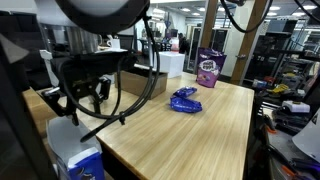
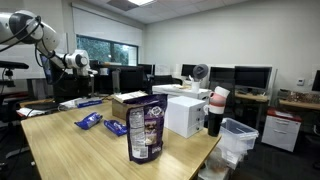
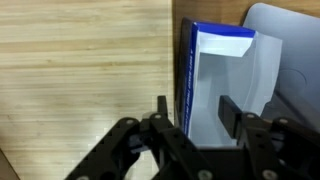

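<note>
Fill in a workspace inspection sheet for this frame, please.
Surface: light wooden table, grain visible.
Job's things: open blue-and-white box directly below the gripper.
Clutter: blue packet lying flat, purple bag upright, cardboard box.
Grippers: jaws apart, holding nothing.
Cables: black cable looping down over the table.
Surroundings: office lab; monitors and a fan behind.
</note>
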Controlling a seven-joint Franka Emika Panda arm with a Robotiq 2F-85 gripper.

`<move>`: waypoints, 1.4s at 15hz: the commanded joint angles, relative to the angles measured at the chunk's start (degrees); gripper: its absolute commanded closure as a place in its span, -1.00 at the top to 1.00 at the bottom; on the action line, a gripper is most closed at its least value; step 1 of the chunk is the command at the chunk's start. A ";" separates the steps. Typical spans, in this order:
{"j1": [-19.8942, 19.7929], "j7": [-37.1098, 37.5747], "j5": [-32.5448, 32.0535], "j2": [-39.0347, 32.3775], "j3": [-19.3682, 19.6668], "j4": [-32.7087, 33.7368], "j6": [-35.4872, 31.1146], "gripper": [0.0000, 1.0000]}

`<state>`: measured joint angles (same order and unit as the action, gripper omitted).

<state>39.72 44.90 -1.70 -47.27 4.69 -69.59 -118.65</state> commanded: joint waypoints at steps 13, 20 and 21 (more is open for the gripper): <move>2.92 5.65 -0.79 -5.32 3.55 2.96 0.63 1.00; 2.91 5.37 -0.43 -6.73 4.18 4.36 1.42 1.00; 2.85 5.32 -0.31 -6.99 4.19 4.60 1.65 1.00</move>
<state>42.23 48.81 -1.70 -53.33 8.34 -66.50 -118.54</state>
